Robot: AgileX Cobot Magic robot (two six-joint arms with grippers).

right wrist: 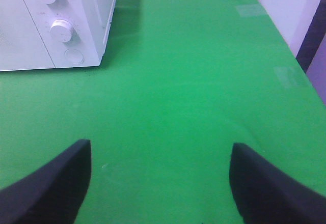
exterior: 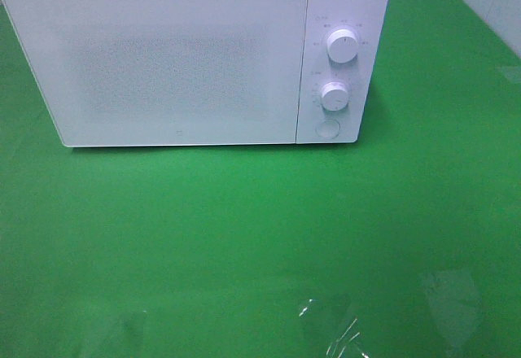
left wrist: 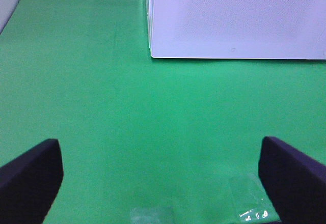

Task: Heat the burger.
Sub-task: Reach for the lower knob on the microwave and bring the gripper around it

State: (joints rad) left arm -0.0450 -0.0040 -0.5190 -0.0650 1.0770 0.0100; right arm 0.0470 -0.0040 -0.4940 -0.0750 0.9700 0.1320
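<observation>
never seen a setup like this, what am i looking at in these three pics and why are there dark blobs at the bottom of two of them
This is a two-armed robot working at a table covered in green cloth. One picture comes from a camera mounted high, looking down at the table. The other two come from small cameras on each arm's wrist.

The dark blobs are gripper fingers. In the left wrist view the left gripper has its fingers spread wide with only cloth between them. The right gripper looks the same, open and holding nothing.

The white box is a microwave with its door shut, two round dials and a round button below them. Some clear tape patches shine on the cloth. No burger shows in any view.
</observation>
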